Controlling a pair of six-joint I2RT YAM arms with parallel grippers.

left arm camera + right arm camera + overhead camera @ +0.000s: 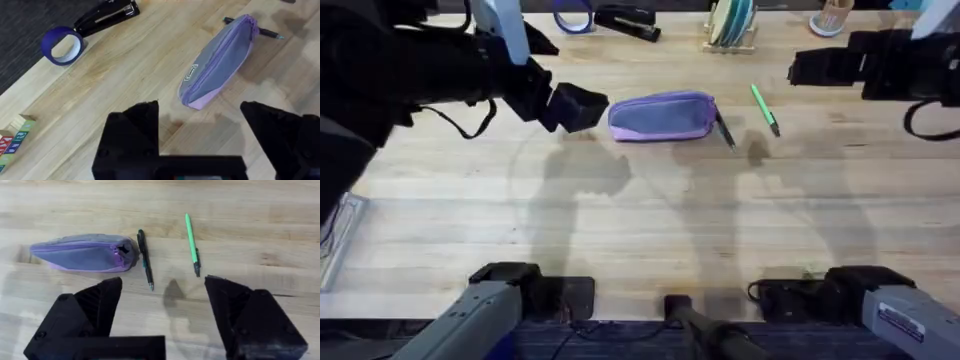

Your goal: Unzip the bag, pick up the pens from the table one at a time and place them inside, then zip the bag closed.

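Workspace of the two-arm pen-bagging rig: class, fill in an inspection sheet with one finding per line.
Surface: light wooden plank table, bare in the middle.
Job's things: lavender fabric pouch, partly unzipped; black pen beside its end; green pen apart, both on the table.
Clutter: blue tape roll, black stapler, toy blocks.
Grippers: left gripper open, short of the pouch; right gripper open, to the right of the pens.
Cables: black cable on the left arm.
Surroundings: rack of plates at the back of the table.

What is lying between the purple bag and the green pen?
A black pen lies there, right beside the bag; bare table separates it from the green pen. The right wrist view shows it.
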